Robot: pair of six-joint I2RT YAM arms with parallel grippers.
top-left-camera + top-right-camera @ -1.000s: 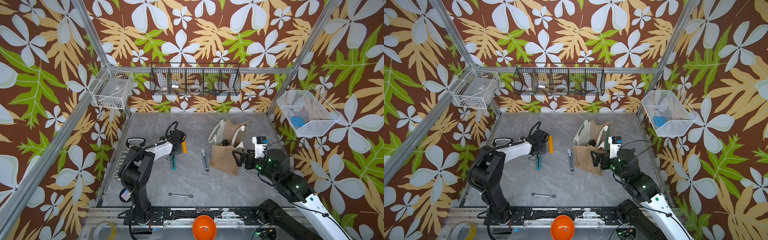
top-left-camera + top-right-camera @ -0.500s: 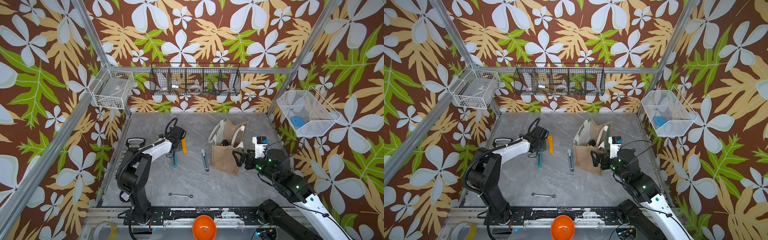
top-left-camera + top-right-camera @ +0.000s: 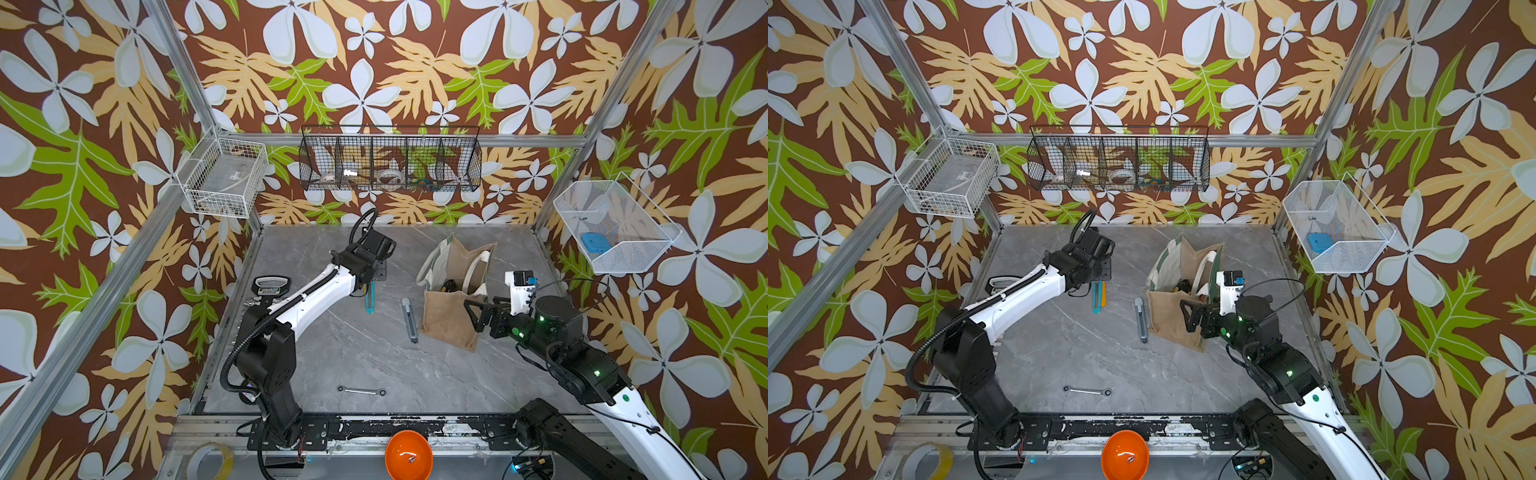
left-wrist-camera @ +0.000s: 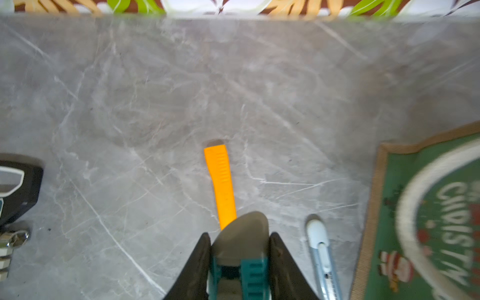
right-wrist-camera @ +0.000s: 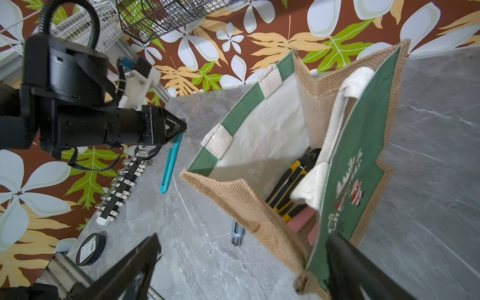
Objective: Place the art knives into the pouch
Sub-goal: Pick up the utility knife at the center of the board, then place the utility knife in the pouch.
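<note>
Knife: teal art knife [image 5: 170,165] is clamped at its top end by your left gripper [image 5: 181,127]. It hangs tilted, tip down toward the table [image 3: 332,353]. You cannot tell whether the tip touches.
Left fingers: narrow, closed around the knife's grey-capped end, as your left wrist view shows.
Knife position: outside the pouch [image 3: 446,320] and apart from it, toward the left arm's side. A grey knife [image 3: 409,320] lies flat between them, just beside the pouch.
Pouch: stands upright with its mouth open. Inside you see a yellow-black knife [image 5: 291,187] and something pink.
Right side: your right gripper [image 3: 478,316] has its fingers spread wide and holds nothing. They sit at the pouch's near end, one just before a green Christmas panel and the other outside the jute wall. You cannot tell whether either touches.
Neighbour: orange knife [image 4: 222,181] lies flat on the table just beside the held knife.
Elsewhere: wrench [image 3: 361,390] lies near the front edge, and a socket rail [image 5: 122,187] lies along the left edge.
</note>
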